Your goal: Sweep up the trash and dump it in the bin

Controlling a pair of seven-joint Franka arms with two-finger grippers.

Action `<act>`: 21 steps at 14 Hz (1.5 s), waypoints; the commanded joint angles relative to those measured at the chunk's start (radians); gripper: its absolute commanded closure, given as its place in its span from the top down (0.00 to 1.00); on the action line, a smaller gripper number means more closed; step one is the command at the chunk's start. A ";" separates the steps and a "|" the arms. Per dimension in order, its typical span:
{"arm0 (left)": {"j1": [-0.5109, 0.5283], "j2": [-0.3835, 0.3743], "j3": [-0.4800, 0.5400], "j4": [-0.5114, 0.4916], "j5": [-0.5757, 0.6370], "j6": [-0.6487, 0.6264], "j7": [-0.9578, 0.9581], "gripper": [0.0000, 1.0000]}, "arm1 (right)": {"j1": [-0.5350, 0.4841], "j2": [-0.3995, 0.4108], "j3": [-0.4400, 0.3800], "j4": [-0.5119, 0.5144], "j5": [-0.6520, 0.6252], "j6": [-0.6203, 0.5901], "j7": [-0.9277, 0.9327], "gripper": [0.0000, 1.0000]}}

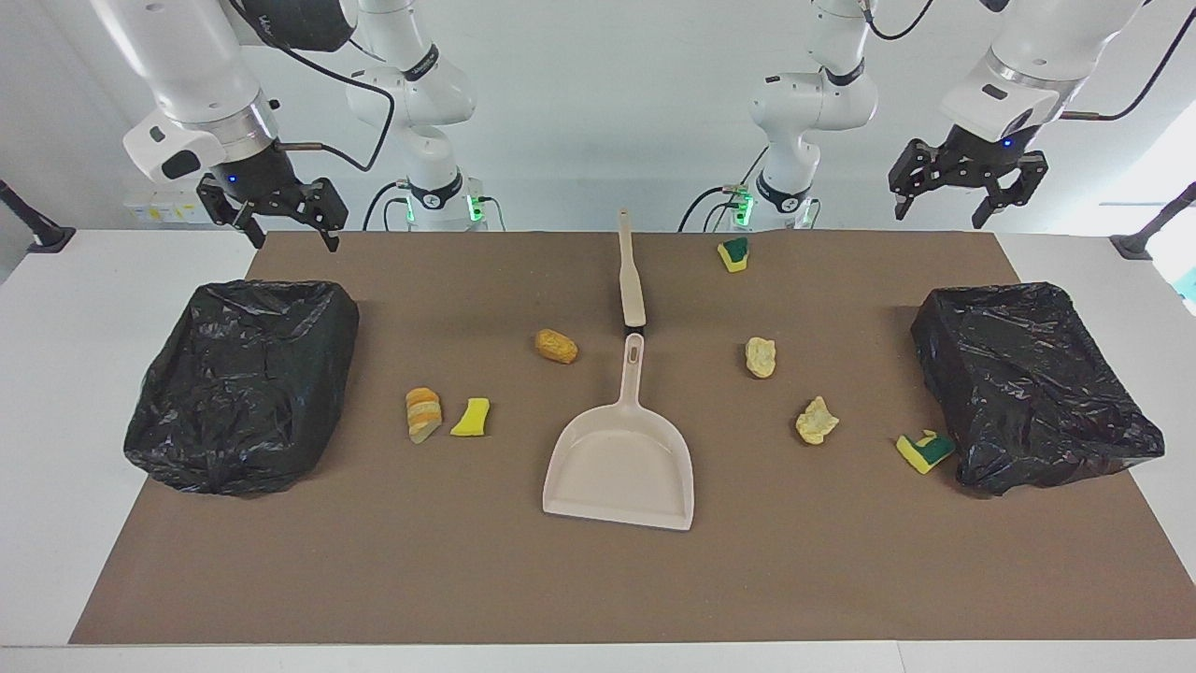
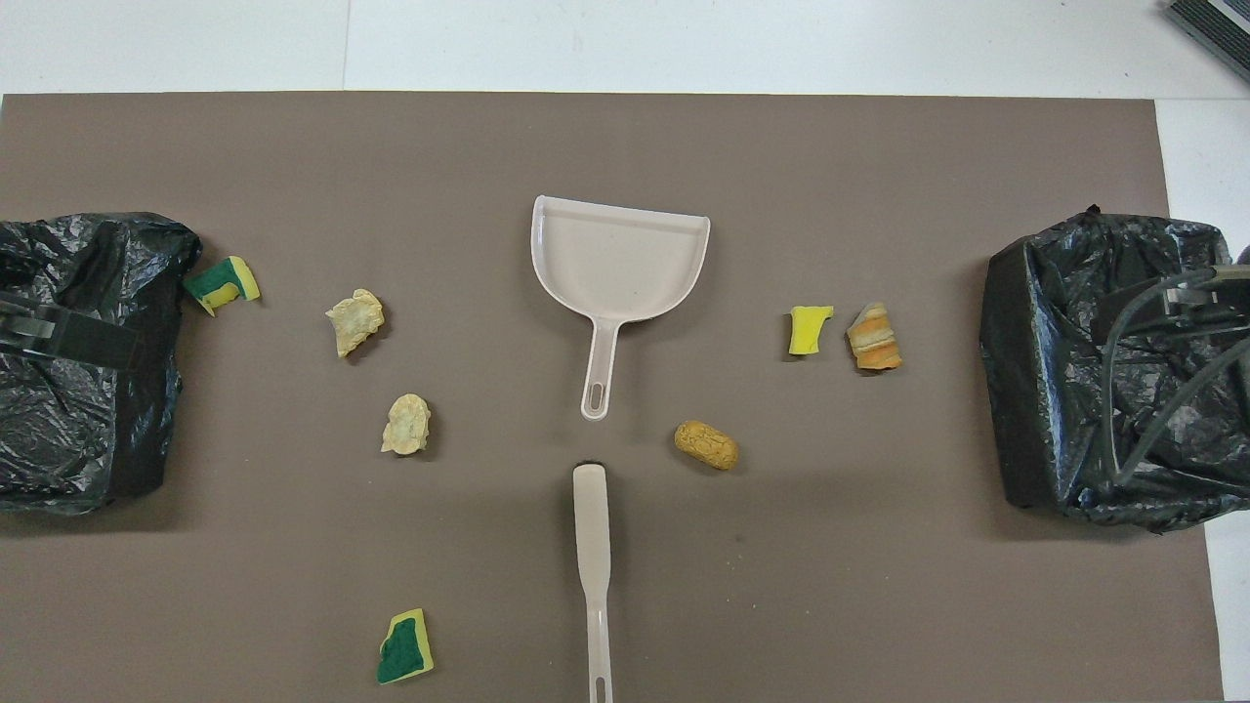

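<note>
Two grippers of mine hang w/ fingers spread, holding nothing: left gripper (image 1: 966, 198) over the mat's edge by one black-bagged bin (image 1: 1032, 385), right gripper (image 1: 273, 217) by the other black-bagged bin (image 1: 245, 383). Seven food and sponge trash scraps (image 1: 761, 356) lie scattered on brown mat (image 1: 598, 579) around beige plastic dustpan (image 1: 621, 467); beige brush (image 1: 630, 273) nearer my bases.

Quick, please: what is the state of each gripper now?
Left gripper: open, holding nothing, raised over the table's edge.
Right gripper: open, holding nothing, raised above the table.
</note>
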 commanded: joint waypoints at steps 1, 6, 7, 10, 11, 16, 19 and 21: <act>0.000 0.008 0.001 0.017 0.013 -0.013 -0.003 1.00 | -0.005 -0.033 -0.002 -0.036 0.006 -0.004 -0.004 1.00; 0.002 0.002 0.002 0.005 0.008 -0.013 -0.110 1.00 | -0.005 -0.032 0.000 -0.036 0.014 -0.002 -0.011 1.00; 0.002 0.001 0.002 0.004 0.008 -0.013 -0.110 1.00 | -0.005 -0.032 0.000 -0.036 0.014 -0.002 -0.011 1.00; 0.002 -0.001 0.002 0.001 0.008 -0.013 -0.109 1.00 | -0.005 -0.033 0.005 -0.039 0.014 -0.004 -0.010 1.00; 0.002 -0.001 0.005 0.001 0.008 -0.013 -0.107 1.00 | 0.001 -0.035 0.008 -0.039 0.014 -0.007 -0.008 1.00; 0.005 -0.001 0.007 0.001 0.010 -0.014 -0.093 1.00 | 0.008 -0.035 0.009 -0.039 0.014 -0.009 -0.010 1.00; 0.005 -0.001 0.007 0.001 0.010 -0.016 -0.092 1.00 | 0.008 -0.036 0.009 -0.042 0.016 -0.009 -0.010 1.00; 0.005 -0.001 0.007 0.001 0.010 -0.013 -0.092 1.00 | 0.008 -0.036 0.009 -0.042 0.016 -0.007 -0.010 1.00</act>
